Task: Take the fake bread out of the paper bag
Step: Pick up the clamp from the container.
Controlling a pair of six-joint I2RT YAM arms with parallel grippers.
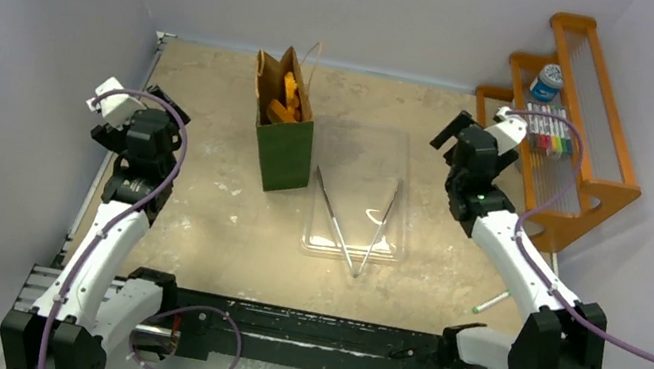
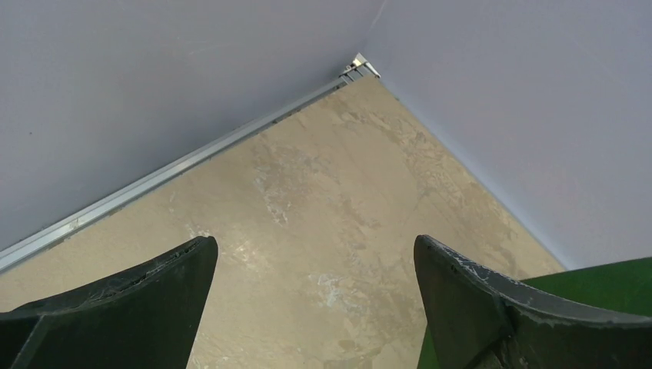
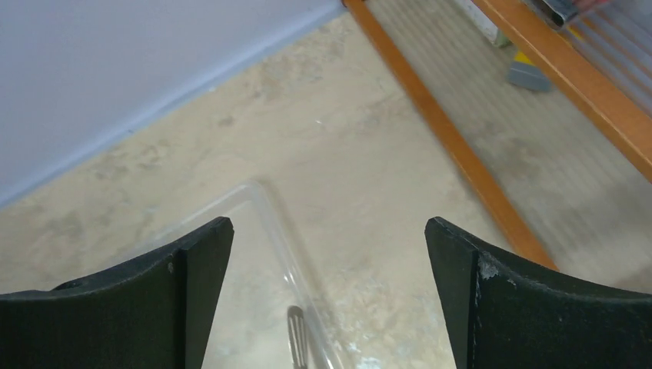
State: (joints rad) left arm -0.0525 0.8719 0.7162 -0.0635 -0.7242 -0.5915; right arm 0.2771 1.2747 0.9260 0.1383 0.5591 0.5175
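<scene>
Spread wide and empty, left gripper (image 2: 315, 257) to the left of paper bag (image 1: 283, 151), only a green corner in its view; right gripper (image 3: 329, 234) likewise parted over clear tray (image 1: 359, 155), far right corner. Upright bag, fake bread (image 1: 284, 98) inside, lower pieces hidden; tongs (image 1: 352, 220) in tray

A clear plastic tray (image 1: 364, 155) lies on the mottled tan worktop (image 1: 212, 124) with metal tongs (image 1: 337, 222) resting in it, spread in a V. At the right edge stands an orange wooden rack (image 1: 605, 198) holding a blue-and-white jar (image 1: 547, 81) and coloured markers (image 1: 550, 133). A lone pen (image 1: 490, 303) lies near the front right.
</scene>
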